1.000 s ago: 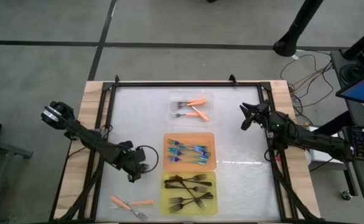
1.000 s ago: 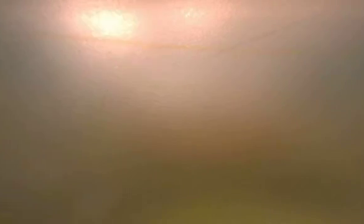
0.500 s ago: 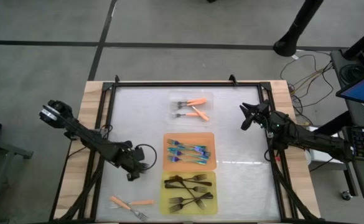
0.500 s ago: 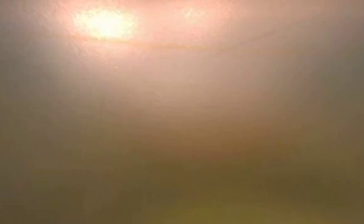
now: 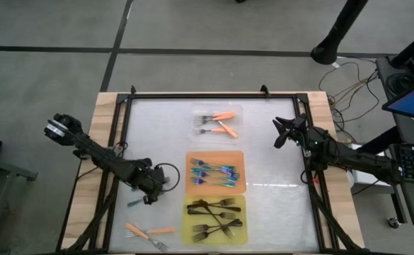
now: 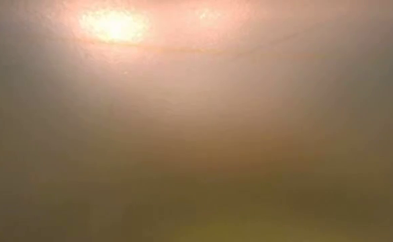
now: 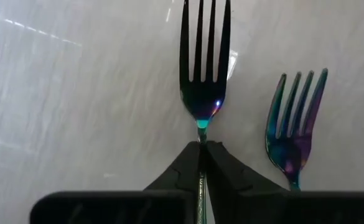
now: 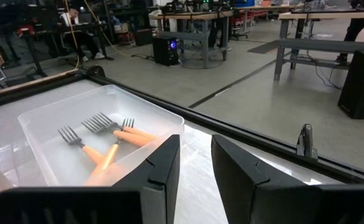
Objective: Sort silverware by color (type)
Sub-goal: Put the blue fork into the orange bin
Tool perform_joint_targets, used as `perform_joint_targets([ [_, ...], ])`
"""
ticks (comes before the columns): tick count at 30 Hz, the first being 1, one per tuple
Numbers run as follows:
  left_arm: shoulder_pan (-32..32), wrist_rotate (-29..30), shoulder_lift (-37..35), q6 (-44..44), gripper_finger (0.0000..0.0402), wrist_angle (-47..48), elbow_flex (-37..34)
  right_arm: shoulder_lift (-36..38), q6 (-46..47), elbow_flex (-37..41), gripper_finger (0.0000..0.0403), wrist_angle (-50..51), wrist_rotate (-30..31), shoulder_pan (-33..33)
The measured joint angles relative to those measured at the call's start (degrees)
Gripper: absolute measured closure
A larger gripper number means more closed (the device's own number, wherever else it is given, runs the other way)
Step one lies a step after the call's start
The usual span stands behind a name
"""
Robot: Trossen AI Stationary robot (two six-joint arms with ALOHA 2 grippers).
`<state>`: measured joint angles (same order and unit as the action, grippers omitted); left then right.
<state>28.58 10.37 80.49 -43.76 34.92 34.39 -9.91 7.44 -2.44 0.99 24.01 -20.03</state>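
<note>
Three trays are mostly filled, but I have one teal fork (image 7: 204, 68) clenched in the left gripper (image 5: 148, 193) jaws beside the orange tray (image 5: 190, 156), two orange forks (image 5: 150, 232) loose on the counter (image 5: 157, 127), right gripper (image 5: 281, 132) parted, idle.

Three trays (image 5: 216, 172) of forks (image 5: 214, 171) run down the tabletop (image 5: 263, 212) centre; loose forks (image 5: 148, 231) lie front-left.

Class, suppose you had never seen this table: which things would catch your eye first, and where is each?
Three trays in a column mid-table: the clear tray holds orange forks, the orange tray teal forks, the yellow tray black forks. Beside them, the left end effector pinches an iridescent fork, with another fork alongside.
</note>
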Motion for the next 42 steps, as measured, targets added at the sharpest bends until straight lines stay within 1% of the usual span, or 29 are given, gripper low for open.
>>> perform_joint_targets([
  [5,-0.3,0.6,-1.1,0.6,0.0400,-0.2,-0.1,0.0,0.0,0.0,0.0319,0.0,0.0,0.0],
  [11,-0.4,6.1,-4.2,0.8,0.0401,-0.4,1.9,0.0,0.0,0.0,0.0319,0.0,0.0,0.0],
  [16,-0.7,11.6,-6.6,4.4,0.0401,-0.3,4.3,0.0,0.0,0.0,0.0319,0.0,0.0,0.0],
  [20,-1.9,16.6,-6.2,7.4,0.0401,-0.5,8.1,0.0,0.0,0.0,0.0319,0.0,0.0,0.0],
  [23,-2.7,19.0,-4.6,12.2,0.0401,-1.8,11.7,0.0,0.0,0.0,0.0319,0.0,0.0,0.0],
  [26,-3.2,20.4,-2.2,19.5,0.0401,-4.1,16.3,0.0,0.0,0.0,0.0319,0.0,0.0,0.0],
  [30,-3.3,20.7,2.5,29.0,0.0401,-6.0,22.6,0.0,0.0,0.0,0.0319,0.0,0.0,0.0],
  [34,-3.4,20.7,7.7,36.3,0.0401,-7.5,28.4,0.0,0.0,0.0,0.0319,0.0,0.0,0.0],
  [39,-4.4,20.6,12.7,44.7,0.0401,-12.0,33.1,0.0,0.0,0.0,0.0319,0.0,0.0,0.0],
  [42,-5.3,20.6,15.1,48.8,0.0401,-13.1,35.1,0.0,0.0,0.0,0.0319,0.0,0.0,0.0],
])
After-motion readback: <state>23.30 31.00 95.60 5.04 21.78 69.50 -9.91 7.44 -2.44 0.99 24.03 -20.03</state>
